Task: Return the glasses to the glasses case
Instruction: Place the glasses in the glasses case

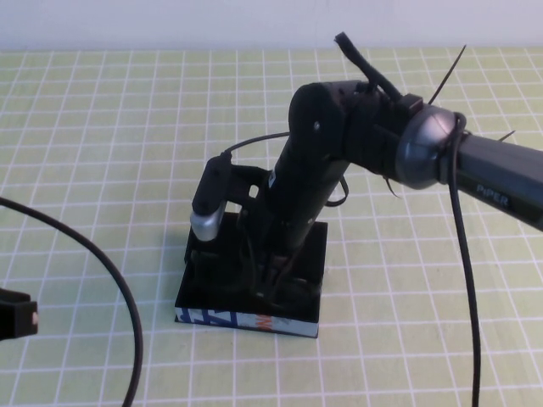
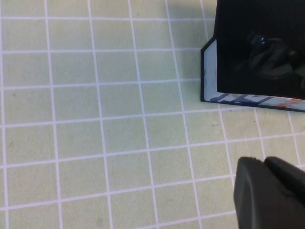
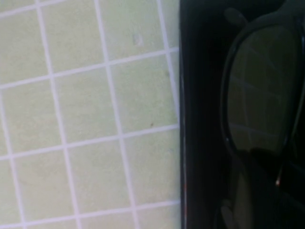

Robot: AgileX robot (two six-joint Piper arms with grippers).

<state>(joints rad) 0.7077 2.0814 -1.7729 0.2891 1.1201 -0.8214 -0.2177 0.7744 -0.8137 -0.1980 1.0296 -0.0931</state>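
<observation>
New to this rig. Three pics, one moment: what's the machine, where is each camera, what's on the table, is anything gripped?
It is a two-armed tabletop robot, and each arm ends in a two-fingered gripper.

The high view looks down from the robot's own side. The right arm reaches in from the right and bends down onto the glasses case, a black box with a blue, white and orange printed side, lying on a green checked table. The right gripper is low over the case and shut; whether it holds anything is hidden.

The right wrist view is from that arm's own camera. It shows the glasses, dark-framed with a reflective lens, against the case's dark surface.

The left wrist view is from the other arm's camera. The left gripper is parked away from the case and holds nothing that shows.
</observation>
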